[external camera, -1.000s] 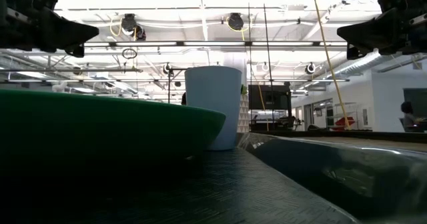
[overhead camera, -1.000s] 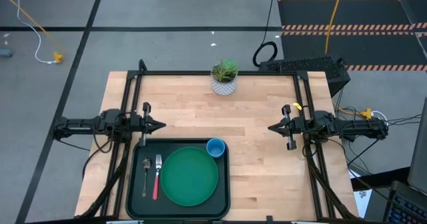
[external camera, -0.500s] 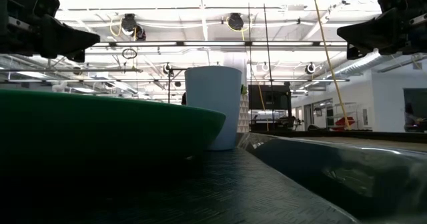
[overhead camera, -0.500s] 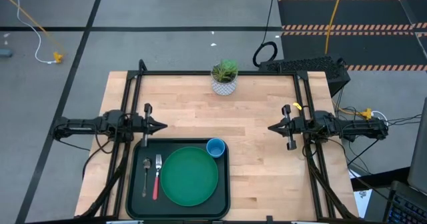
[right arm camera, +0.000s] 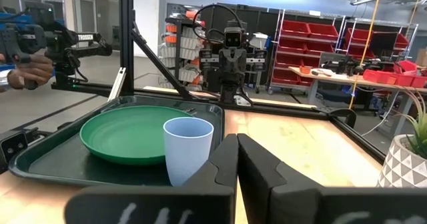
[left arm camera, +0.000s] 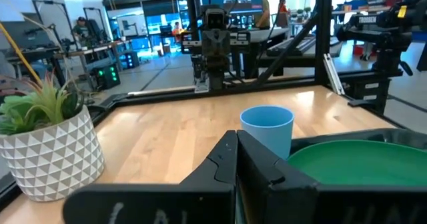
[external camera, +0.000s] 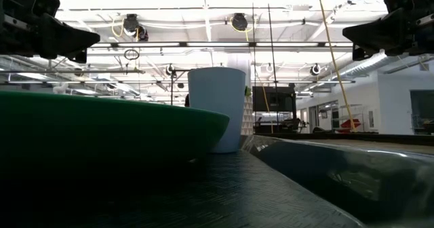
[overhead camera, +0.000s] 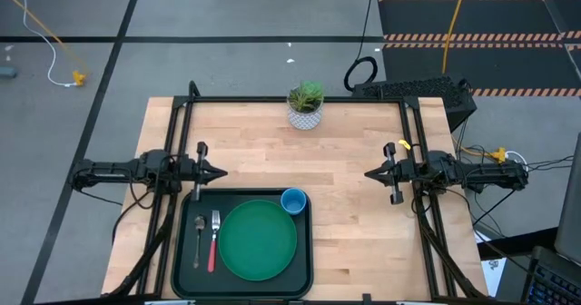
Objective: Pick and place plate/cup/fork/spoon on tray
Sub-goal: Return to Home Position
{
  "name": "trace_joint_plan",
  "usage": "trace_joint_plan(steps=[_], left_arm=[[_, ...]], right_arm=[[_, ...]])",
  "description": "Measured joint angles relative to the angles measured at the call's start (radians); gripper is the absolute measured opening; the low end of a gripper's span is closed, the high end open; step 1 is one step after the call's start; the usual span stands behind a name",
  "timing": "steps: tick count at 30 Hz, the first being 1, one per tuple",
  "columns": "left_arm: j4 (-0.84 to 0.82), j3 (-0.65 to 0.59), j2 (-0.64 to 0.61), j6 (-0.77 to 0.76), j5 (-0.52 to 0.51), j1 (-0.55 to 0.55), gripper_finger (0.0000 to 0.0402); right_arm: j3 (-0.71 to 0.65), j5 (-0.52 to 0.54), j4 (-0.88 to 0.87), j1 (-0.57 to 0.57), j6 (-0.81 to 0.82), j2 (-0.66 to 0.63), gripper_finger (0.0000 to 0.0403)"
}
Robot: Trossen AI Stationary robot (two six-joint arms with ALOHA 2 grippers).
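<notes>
At the near edge of the table (overhead camera: 354, 223) sits the tray (overhead camera: 185, 270), and everything is on it. The plate (overhead camera: 258, 241) fills most of the tray's middle and right. On the bare strip to the plate's left, the fork (overhead camera: 214, 241) lies lengthwise with its red handle toward the near edge. The spoon (overhead camera: 199, 240) lies just beside it on the outer side, parallel, bowl pointing away. The cup (overhead camera: 293, 201) stands upright in the tray's far right corner, right at the plate's rim.

Just beyond the tray's far left corner, the left gripper (overhead camera: 221, 172) hangs over bare wood, pointing in toward the middle of the table. Its fingers (left arm camera: 220, 164) are pressed together with nothing between them. Opposite it, at about the same depth on the right side, the right gripper (overhead camera: 370, 173) points back the other way. It is well apart from the tray, likewise clenched on nothing. Both arms reach in from the side rails.

At the far edge, near the centre, a white patterned pot (overhead camera: 306, 114) holds a small green plant.
</notes>
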Motion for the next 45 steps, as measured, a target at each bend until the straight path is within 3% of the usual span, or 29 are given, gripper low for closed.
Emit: trace_joint_plan(steps=[7,45], left_arm=[[0.001,0.000,0.000,-0.074,0.000,0.000,0.0021],[0.003,0.000,0.000,-0.073,-0.001,0.000,0.0024]], right_arm=[[0.000,0.000,0.000,0.000,0.000,0.000,0.0000],[0.000,0.000,0.000,0.000,0.000,0.000,0.0000]])
